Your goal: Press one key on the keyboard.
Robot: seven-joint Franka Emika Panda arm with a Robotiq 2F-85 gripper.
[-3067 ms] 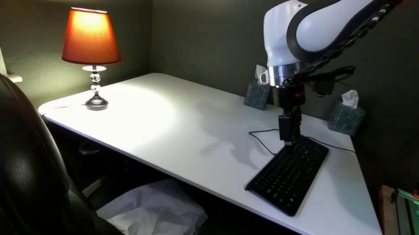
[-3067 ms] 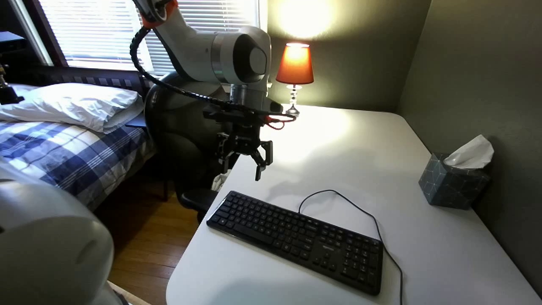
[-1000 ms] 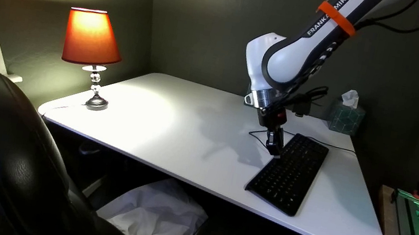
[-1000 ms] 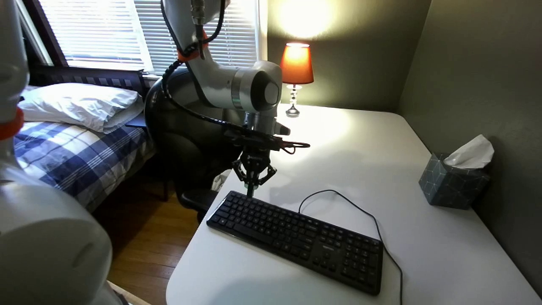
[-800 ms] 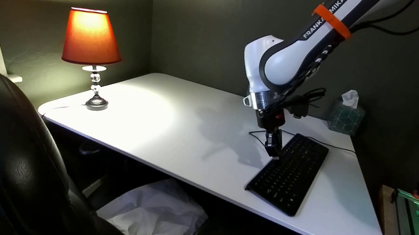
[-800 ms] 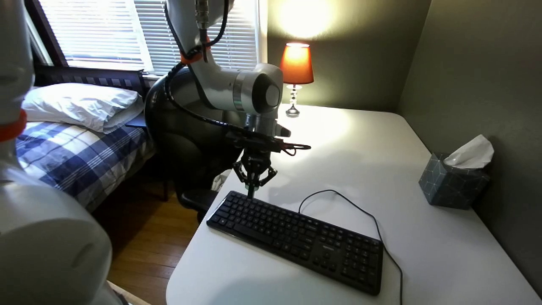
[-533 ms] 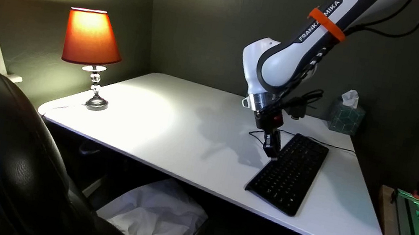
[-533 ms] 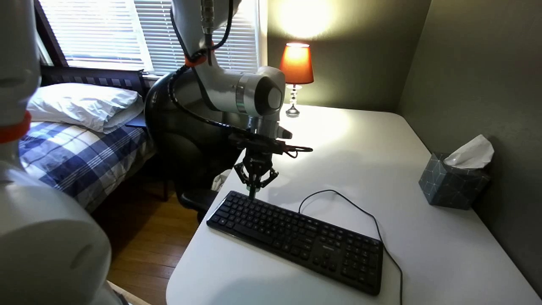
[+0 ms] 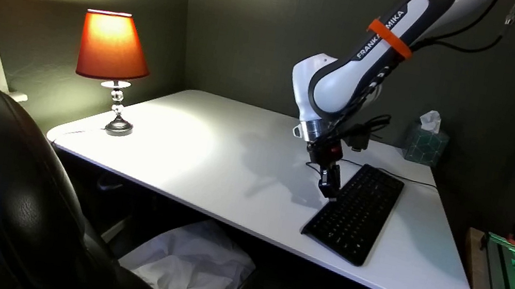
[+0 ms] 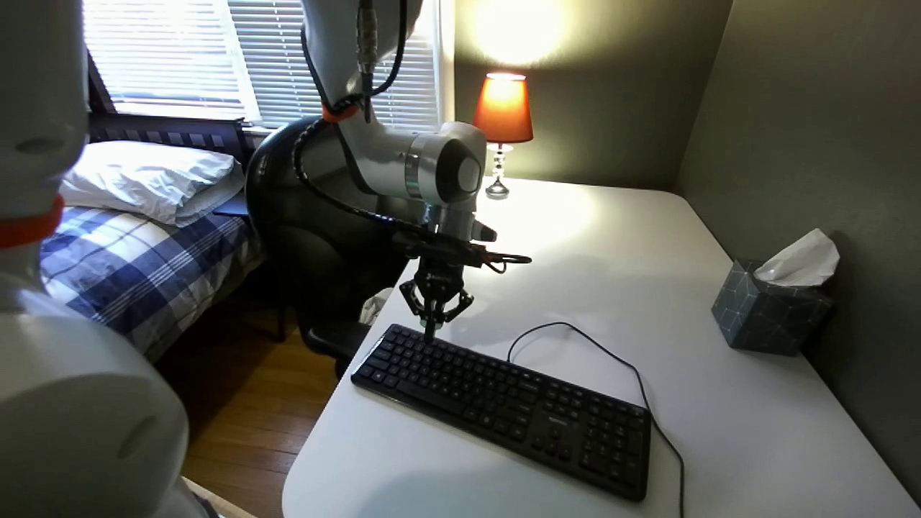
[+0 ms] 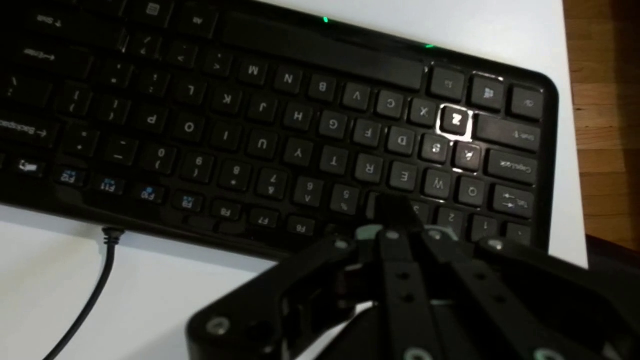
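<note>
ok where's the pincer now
The pincer is at the wrist view's bottom, right of centre, its tips hiding part of the keyboard between the 5 key and the 2 key.

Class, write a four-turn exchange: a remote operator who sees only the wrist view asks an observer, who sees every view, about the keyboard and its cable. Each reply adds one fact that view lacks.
Operator: My wrist view cuts off the keyboard past the Backspace key. What fills that end?
Observer: A number pad, seen in an exterior view.
Operator: And the cable? It leaves my frame.
Observer: In an exterior view it curves along the desk, then passes beside the number pad.
</note>
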